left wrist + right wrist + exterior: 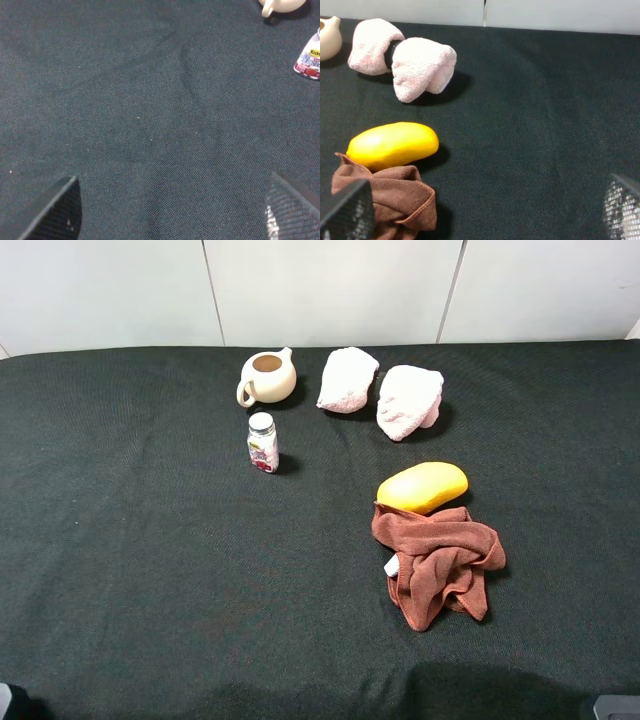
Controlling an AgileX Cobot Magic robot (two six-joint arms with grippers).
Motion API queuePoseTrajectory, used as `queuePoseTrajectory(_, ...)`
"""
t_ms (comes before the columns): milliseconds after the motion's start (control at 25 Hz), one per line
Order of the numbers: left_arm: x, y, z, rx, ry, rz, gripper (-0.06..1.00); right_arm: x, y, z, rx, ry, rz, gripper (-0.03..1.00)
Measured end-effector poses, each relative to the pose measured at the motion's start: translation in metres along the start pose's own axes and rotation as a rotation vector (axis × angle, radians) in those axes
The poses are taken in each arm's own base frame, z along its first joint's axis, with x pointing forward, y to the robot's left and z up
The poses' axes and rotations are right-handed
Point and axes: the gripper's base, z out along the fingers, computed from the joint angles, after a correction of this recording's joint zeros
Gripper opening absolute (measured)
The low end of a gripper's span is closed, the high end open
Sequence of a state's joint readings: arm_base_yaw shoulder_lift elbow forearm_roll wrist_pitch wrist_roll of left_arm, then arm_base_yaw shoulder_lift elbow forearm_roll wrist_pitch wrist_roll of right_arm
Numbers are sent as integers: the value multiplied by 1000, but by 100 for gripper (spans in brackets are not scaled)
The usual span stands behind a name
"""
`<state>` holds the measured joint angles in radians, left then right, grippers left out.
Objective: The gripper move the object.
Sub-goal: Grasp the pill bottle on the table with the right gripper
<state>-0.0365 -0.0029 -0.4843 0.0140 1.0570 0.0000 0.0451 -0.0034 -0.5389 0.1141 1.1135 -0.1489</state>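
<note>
Dark cloth covers the desk (120, 540), where the left jaws and right jaws each stand wide apart, holding nothing. The bottle (262, 442) stands upright left of centre in the overhead frame, just below the teapot (267, 377). Two pink towels (348, 379) lie at upper centre. At right, a mango (422, 487) touches a crumpled brown cloth (440, 565).
</note>
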Motion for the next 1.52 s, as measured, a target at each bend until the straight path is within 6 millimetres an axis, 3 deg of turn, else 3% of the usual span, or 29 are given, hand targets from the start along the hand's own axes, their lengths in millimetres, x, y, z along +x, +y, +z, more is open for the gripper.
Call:
queuePoseTrajectory(640, 0, 0, 0, 0, 0, 0, 73, 0, 0, 0, 0, -1, 0, 69)
queuePoseTrajectory(960, 0, 0, 0, 0, 0, 0, 73, -9, -1, 0, 16, -102, 0, 69)
queuePoseTrajectory(1520, 0, 0, 0, 0, 0, 0, 73, -23, 11, 4, -146, -167, 114, 69)
